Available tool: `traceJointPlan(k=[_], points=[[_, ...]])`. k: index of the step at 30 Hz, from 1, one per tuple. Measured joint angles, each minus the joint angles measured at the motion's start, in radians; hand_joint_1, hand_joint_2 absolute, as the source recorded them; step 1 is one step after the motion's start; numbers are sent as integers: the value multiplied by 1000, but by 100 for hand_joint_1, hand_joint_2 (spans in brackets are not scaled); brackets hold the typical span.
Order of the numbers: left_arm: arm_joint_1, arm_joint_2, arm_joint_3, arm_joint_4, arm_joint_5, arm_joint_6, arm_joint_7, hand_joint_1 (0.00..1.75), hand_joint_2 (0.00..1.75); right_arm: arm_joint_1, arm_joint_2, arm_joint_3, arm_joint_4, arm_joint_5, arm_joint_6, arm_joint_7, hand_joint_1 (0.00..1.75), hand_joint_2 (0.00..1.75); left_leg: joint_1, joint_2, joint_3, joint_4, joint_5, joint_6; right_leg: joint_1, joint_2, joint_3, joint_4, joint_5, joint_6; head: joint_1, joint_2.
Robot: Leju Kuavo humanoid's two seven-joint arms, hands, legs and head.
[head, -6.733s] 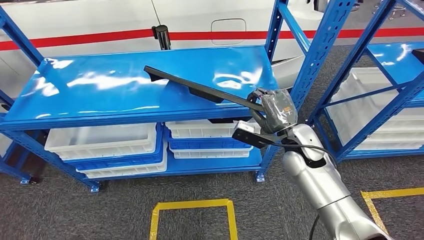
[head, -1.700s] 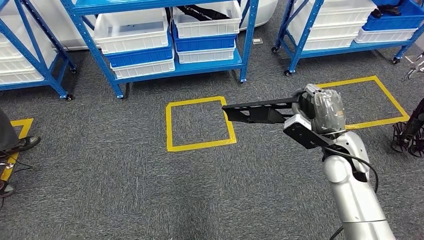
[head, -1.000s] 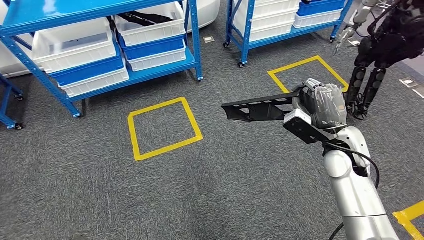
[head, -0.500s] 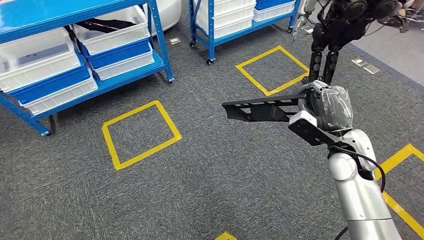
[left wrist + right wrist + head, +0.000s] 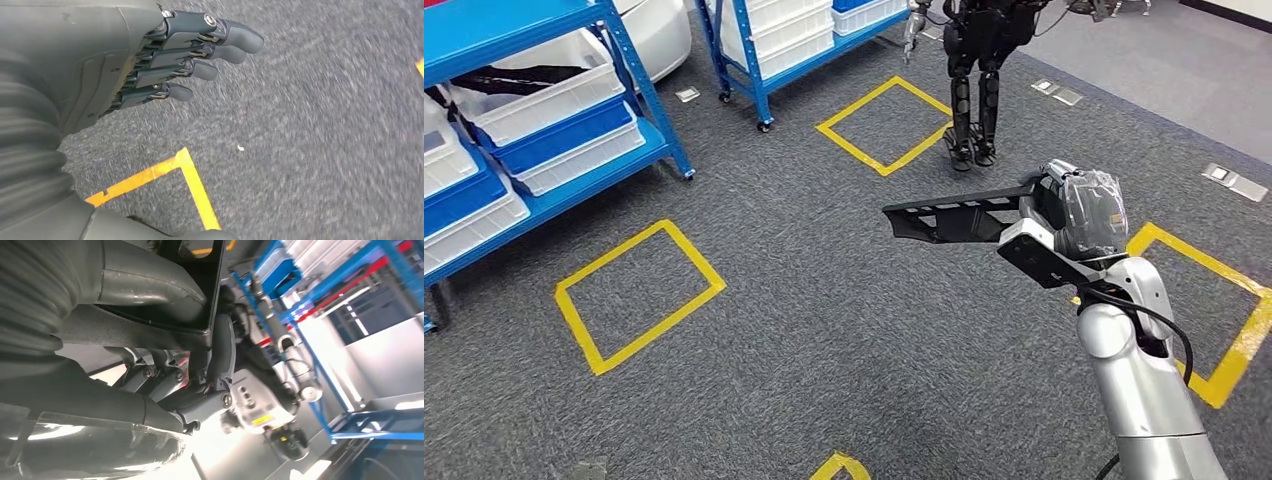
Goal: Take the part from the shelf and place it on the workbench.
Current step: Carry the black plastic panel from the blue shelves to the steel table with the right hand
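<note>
The long black bracket-like part is gripped at 1 end by the right robot hand and juts sideways over the grey carpet. It is judged rigid and fairly light; a mid-length hold would reduce leverage. The left robot hand hangs with fingers loosely extended, holding nothing.

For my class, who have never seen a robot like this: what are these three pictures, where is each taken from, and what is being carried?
This is a walking humanoid robot. The head view looks down from its body at grey carpet with yellow taped squares and blue shelves of bins. Its right hand grips a long black part, held out level above the floor. The other two pictures come from cameras at the wrists: the left hand holds nothing, fingers apart above the carpet. Another dark robot stands farther off. No workbench is visible.
</note>
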Motion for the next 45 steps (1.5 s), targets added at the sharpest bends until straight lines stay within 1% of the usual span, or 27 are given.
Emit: traceJointPlan(k=[2,4,5,7,9,11,13,14,15,17,18,20,22,23,25,26,28,30,31,33,35,37,39,40,42,44,45], points=[[0,1,0,0,-1,0,0,0,175,-1,0,-1,0,0,0,1,171,175,-21,-40,62,-120,65,45,7,27,-1,-1,6,-6,1,0],[-1,7,0,-1,-2,0,1,0,175,-5,0,-1,0,1,-1,2,171,175,-37,-86,107,-213,104,84,7,51,-3,-3,15,-3,6,0],[-1,10,-1,-2,-4,-1,1,0,175,-5,0,-1,0,1,-2,3,171,175,-42,-96,114,-230,108,94,2,63,-7,-6,21,3,7,0],[-3,14,-1,-3,-9,0,3,0,175,-3,-3,-3,-1,2,-3,5,171,175,-46,-72,122,-259,125,101,-2,82,-13,-18,37,16,4,0],[-4,13,-1,-3,-17,-1,4,0,175,-3,-10,-7,-2,2,-4,6,171,175,-41,-41,140,-310,157,105,4,38,-28,-9,31,16,7,0],[-2,9,-2,-2,-23,-2,8,0,175,-7,-16,-10,-3,2,-5,8,171,175,-38,-9,147,-339,180,99,3,-31,-72,80,-17,13,13,0],[0,5,-2,-2,-28,-3,12,0,175,-2,-20,-10,-3,3,-6,13,171,175,-34,23,141,-341,184,89,-13,-54,-119,197,-65,25,16,0],[0,3,-3,-2,-31,-4,14,0,175,3,-22,-11,-3,5,-6,16,171,175,-31,39,138,-340,184,80,-23,-60,-125,221,-73,37,16,0],[0,1,-3,-2,-33,-6,15,0,175,7,-25,-12,-3,7,-6,19,171,175,-27,55,135,-337,184,70,-35,-67,-109,204,-67,54,16,0],[-2,0,-4,-2,-37,-9,18,0,175,10,-30,-16,-4,9,-7,23,171,175,-16,84,127,-320,175,42,-55,-104,-31,84,-38,88,17,0],[-3,1,-4,-2,-38,-10,19,0,175,11,-32,-18,-6,10,-7,24,171,175,-14,96,119,-305,166,28,-56,-127,3,29,-27,99,18,0],[-7,3,-5,-3,-38,-11,19,0,175,13,-37,-23,-10,11,-8,26,171,175,-13,119,106,-280,147,4,-52,-146,24,-7,-22,87,14,0],[-10,-1,-7,-3,-39,-11,18,0,175,14,-43,-28,-14,11,-8,27,171,175,-6,138,104,-273,138,-7,-46,-118,15,0,-18,60,6,0],[-13,-3,-8,-3,-40,-11,18,0,175,14,-46,-31,-14,12,-8,27,171,175,0,128,104,-266,130,-11,-44,-105,11,0,-15,51,4,0],[-15,-8,-9,-2,-43,-10,19,0,175,11,-50,-33,-16,18,-8,30,171,175,9,70,83,-206,78,-16,-43,-82,5,-1,-6,37,2,0],[-15,-9,-9,-2,-43,-10,19,0,175,9,-50,-34,-16,22,-8,32,171,175,10,35,61,-147,35,-16,-41,-70,2,-1,-3,31,0,0],[-15,-11,-9,-2,-44,-10,21,0,175,9,-51,-34,-16,29,-8,34,171,175,6,6,6,-13,-36,-8,-30,-43,-6,-1,4,22,-3,0],[-15,-12,-10,-2,-45,-10,25,0,175,11,-54,-34,-16,30,-8,35,171,175,1,-1,-6,23,-39,7,-21,-15,-13,-1,10,16,-3,0],[-16,-13,-10,-2,-45,-10,26,0,175,12,-56,-34,-16,30,-8,36,171,175,-4,-8,17,-19,-13,18,-18,-1,-14,-1,14,15,-3,0],[-17,-12,-10,-2,-46,-10,28,0,175,12,-60,-37,-17,30,-8,37,171,175,-17,-55,92,-154,51,44,-17,23,-16,-1,21,17,-3,0],[-18,-9,-11,-2,-48,-10,29,0,175,13,-61,-40,-18,30,-7,40,171,175,-31,-94,133,-234,83,63,-18,44,-19,-4,31,26,-2,0],[-20,-8,-11,-2,-51,-9,29,0,175,16,-66,-44,-18,30,-7,42,171,175,-39,-79,136,-248,93,72,-20,67,-22,-15,45,40,-4,0],[-23,-9,-12,-2,-52,-9,29,0,175,16,-74,-52,-19,30,-7,42,171,175,-36,-50,145,-276,118,74,-15,46,-36,-10,44,42,-2,0],[-23,-11,-12,-2,-53,-9,29,0,175,13,-78,-55,-20,29,-7,43,171,175,-34,-35,147,-290,133,74,-12,18,-53,16,27,38,0,0],[-21,-15,-13,-2,-53,-10,29,0,175,11,-81,-58,-21,30,-7,44,171,175,-34,-6,141,-302,150,71,-10,-39,-108,135,-37,28,4,0],[-19,-17,-13,-2,-53,-10,30,0,175,16,-81,-58,-21,30,-7,45,171,175,-35,26,128,-301,157,65,-16,-58,-151,253,-85,34,5,0],[-19,-18,-13,-2,-54,-10,32,0,175,19,-81,-58,-21,31,-7,46,171,175,-35,42,122,-301,159,62,-20,-63,-147,266,-91,43,5,0]])
